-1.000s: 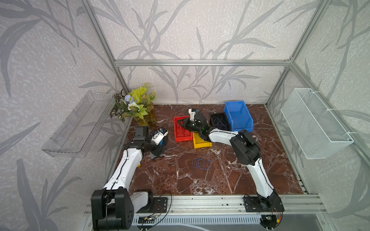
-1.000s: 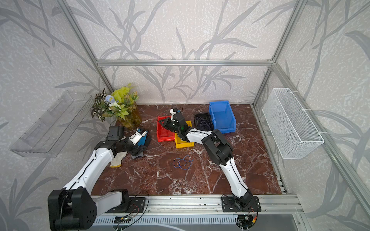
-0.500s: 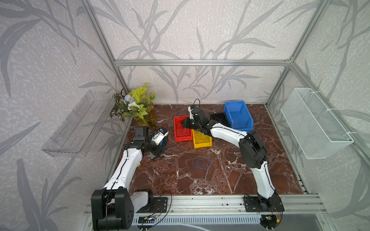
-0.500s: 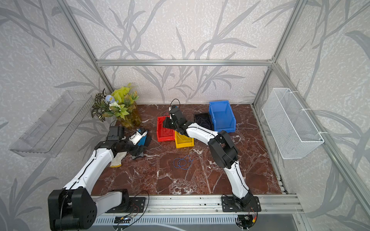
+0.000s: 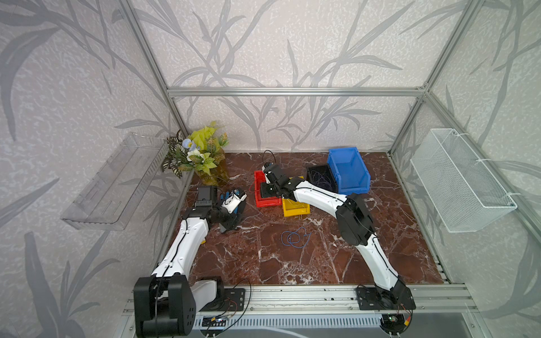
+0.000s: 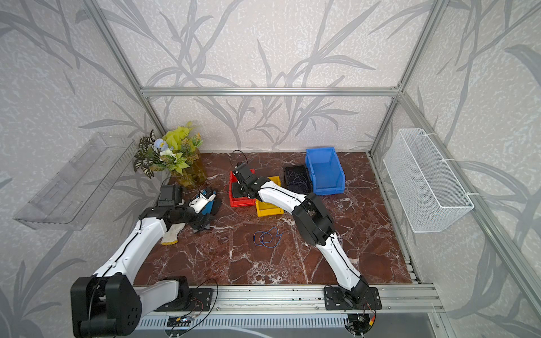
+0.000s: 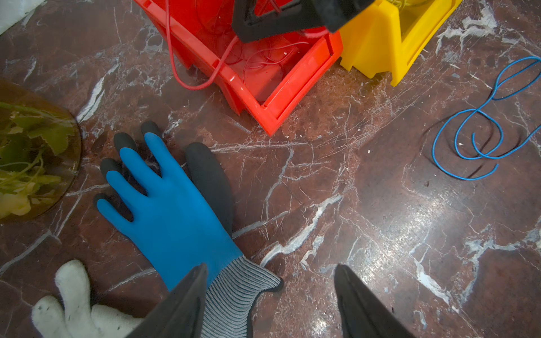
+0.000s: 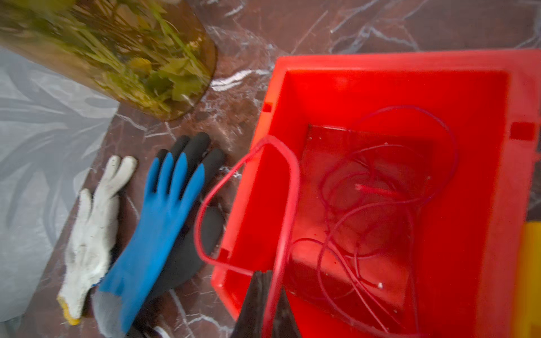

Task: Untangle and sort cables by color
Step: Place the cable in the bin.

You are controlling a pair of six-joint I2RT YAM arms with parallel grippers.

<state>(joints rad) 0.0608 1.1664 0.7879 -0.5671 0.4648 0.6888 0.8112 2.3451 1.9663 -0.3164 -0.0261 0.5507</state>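
The red cable (image 8: 270, 140) was pinched in the right hand (image 8: 268, 282), whose fingers were pressed together on it at the lower centre of the right wrist view. From there it rose as one tall narrow loop, its long axis running up the frame. The loop's left side bowed out over the left rim of the red bin (image 8: 395, 61) and hung outside it, between the bin and the blue glove (image 8: 164, 210). More coiled red cables (image 8: 374, 204) lay on the bin's floor.

The blue cable (image 5: 293, 238) lay flat on the bench (image 5: 395, 248) in two loose loops. It sat at the middle of a top view, below the yellow bin (image 5: 295, 207), with its long axis left to right. Bare marble lay open around it to the left and below; the right arm's elbow stood near on its right.

Purple cables (image 5: 322, 178) sat in the black bin (image 5: 311, 171), which touched the blue bin (image 5: 348, 169).

The left hand (image 7: 269, 266) was spread wide and empty, over the cuff of the blue glove. A white glove (image 7: 76, 307) and a vase (image 7: 38, 146) crowded the bench's left edge.
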